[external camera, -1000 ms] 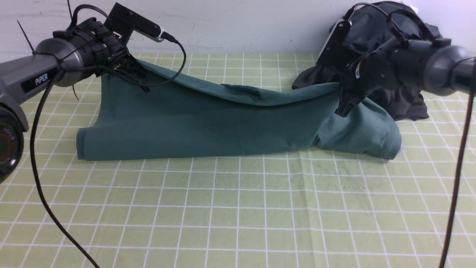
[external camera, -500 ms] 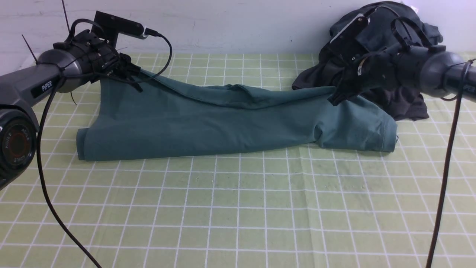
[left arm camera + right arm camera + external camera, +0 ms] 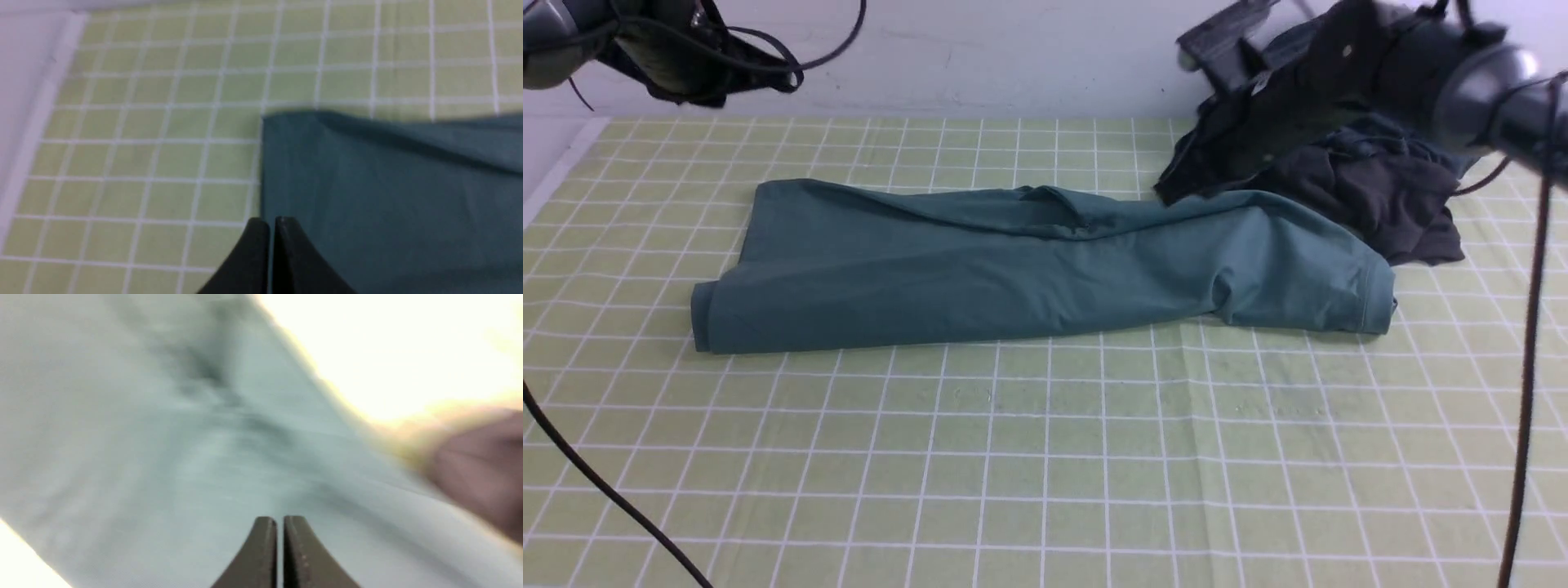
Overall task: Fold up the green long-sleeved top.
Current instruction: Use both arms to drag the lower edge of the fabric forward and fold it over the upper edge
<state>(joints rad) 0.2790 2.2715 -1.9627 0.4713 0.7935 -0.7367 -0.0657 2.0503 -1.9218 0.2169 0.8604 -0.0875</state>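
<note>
The green long-sleeved top (image 3: 1013, 269) lies on the surface (image 3: 1045, 457), left fingers (image 3: 255, 249) and right fingers (image 3: 261, 551) both pressed together, empty.

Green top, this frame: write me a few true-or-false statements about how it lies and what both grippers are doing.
The green long-sleeved top lies on the checked cloth, folded into a long band. True.
The left gripper is clamped on the top. False: it is shut on nothing, raised clear.
The right gripper is shut. True.
The dark grey heap sits at the robot's left. False: it is at the far right.
The top's chest logo faces up. False: only plain green fabric shows.
</note>
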